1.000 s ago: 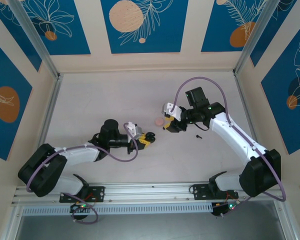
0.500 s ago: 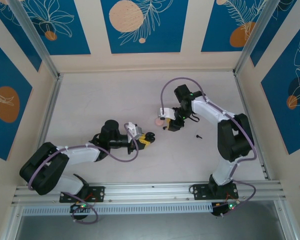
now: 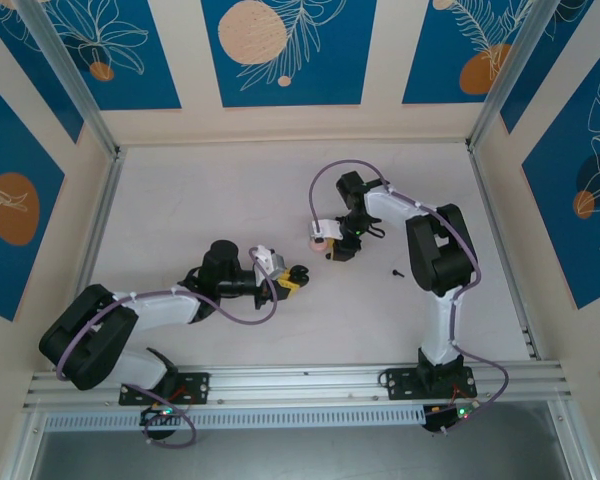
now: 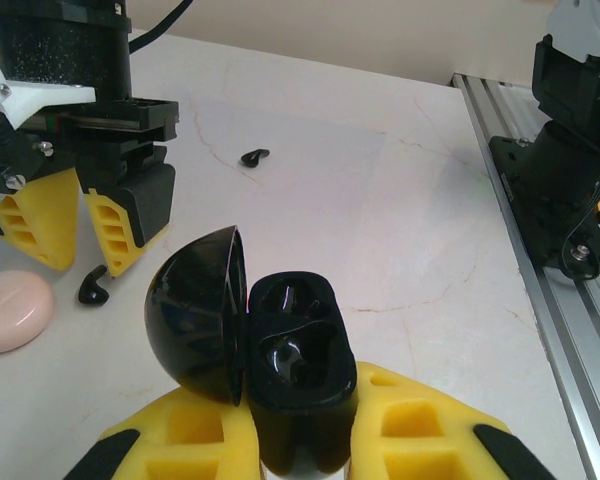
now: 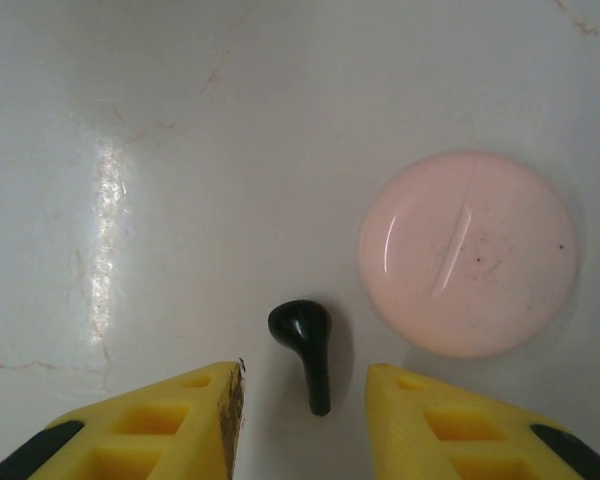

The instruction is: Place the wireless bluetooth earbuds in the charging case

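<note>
Left wrist footage is led by the left gripper (image 4: 300,415), clenched on the black charging case (image 4: 298,350). Its lid (image 4: 195,320) is swung open so that both sockets are offered upward for loading. Beyond it, the right gripper (image 4: 83,255) is lowered to the table (image 4: 400,230) with its jaws parted. A black earbud (image 4: 93,290) is straddled but not touched, seemingly lined up for a pinch, and the closed pink case (image 4: 10,310) is left just beside it. Farther off, a second black earbud (image 4: 254,156) is left lying alone. Compared with a second ago, the right arm is folded in tighter above the earbud, while the left arm is found unmoved.
</note>
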Controlling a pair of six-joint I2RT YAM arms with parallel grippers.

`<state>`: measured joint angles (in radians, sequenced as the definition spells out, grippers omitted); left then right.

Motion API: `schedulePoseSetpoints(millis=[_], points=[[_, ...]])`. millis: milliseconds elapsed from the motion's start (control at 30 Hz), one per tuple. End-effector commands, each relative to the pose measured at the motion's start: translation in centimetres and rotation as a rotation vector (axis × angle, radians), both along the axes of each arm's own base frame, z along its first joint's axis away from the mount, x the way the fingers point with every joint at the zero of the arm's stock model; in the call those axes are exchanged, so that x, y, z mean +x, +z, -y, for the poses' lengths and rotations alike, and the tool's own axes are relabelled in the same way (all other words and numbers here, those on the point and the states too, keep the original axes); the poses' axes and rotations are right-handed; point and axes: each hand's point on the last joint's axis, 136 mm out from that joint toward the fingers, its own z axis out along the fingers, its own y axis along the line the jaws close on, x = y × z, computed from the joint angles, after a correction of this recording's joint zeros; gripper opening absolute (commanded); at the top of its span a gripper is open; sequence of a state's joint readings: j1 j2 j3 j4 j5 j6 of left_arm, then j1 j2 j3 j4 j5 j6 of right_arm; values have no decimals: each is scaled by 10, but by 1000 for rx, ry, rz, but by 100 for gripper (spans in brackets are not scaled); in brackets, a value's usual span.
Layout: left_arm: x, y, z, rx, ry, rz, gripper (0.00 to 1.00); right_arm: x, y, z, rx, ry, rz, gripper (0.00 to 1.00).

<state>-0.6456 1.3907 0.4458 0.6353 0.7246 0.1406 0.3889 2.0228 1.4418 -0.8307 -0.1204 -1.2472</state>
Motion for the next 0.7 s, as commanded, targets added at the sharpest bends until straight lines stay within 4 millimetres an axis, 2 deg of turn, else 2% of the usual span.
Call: schedulePoseSetpoints(millis=[0,367,667], points=[[1,5,-1,-4,-2,29,11,0,3,-9,17,50,0,37],[1,5,-1,2,-2,26,11,2,-9,-14,3,60,-28,37],[2,2,-1,10,-2,20,11,2,-17,-11,-22,48,-43,27]])
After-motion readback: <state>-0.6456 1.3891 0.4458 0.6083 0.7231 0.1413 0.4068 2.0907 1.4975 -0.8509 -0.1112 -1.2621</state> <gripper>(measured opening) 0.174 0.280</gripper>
